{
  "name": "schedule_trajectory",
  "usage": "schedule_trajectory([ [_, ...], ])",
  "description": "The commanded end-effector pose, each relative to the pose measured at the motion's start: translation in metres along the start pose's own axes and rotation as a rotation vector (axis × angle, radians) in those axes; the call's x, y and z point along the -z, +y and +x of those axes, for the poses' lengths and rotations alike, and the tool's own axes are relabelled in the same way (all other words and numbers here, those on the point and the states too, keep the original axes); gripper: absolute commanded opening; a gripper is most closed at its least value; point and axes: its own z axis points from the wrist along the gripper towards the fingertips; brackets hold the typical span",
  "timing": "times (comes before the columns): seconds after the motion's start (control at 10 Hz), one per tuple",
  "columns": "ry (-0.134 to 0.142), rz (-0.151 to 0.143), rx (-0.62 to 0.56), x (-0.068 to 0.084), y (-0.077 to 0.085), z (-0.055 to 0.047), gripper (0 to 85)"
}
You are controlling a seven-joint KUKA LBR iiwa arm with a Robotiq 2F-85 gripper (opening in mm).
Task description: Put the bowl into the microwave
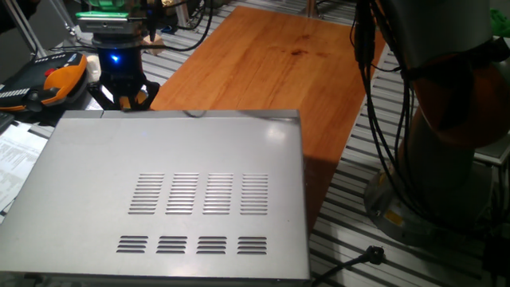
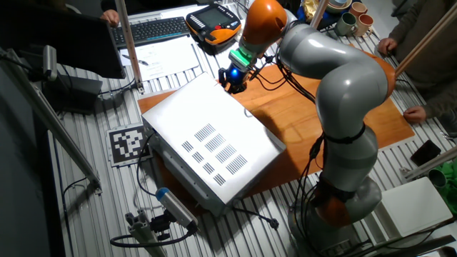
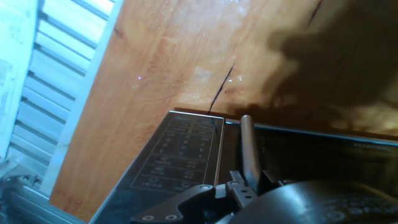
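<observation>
Claw (image 1: pixel 121 97) hangs at the microwave's (image 1: pixel 175 183) front edge; it's nearly shut.
Only your hand view shows the microwave's front: control panel (image 3: pixel 177 155), door handle (image 3: pixel 249 149) just beside it. Both fixed views give its vented top only. The bowl's place and the microwave's inside can't be told.

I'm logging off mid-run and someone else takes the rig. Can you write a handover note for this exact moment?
Gripper: down at the front of the microwave, by the door handle; nearly shut.
Microwave: on the wooden table, door looks closed.
Bowl: not seen in any view.
Done: gripper brought to the door; nothing placed.
Left: open the door, find and grasp the bowl, put it inside.
</observation>
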Motion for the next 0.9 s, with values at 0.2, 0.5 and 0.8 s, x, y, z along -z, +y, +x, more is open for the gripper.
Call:
schedule_trajectory([
  [0.2,-0.022,-0.007,0.003,0.001,0.000,-0.005,0.0],
  [0.5,-0.074,-0.020,0.014,0.003,0.001,-0.012,0.0],
  [0.8,-0.101,-0.017,0.048,0.006,0.002,-0.020,0.0],
])
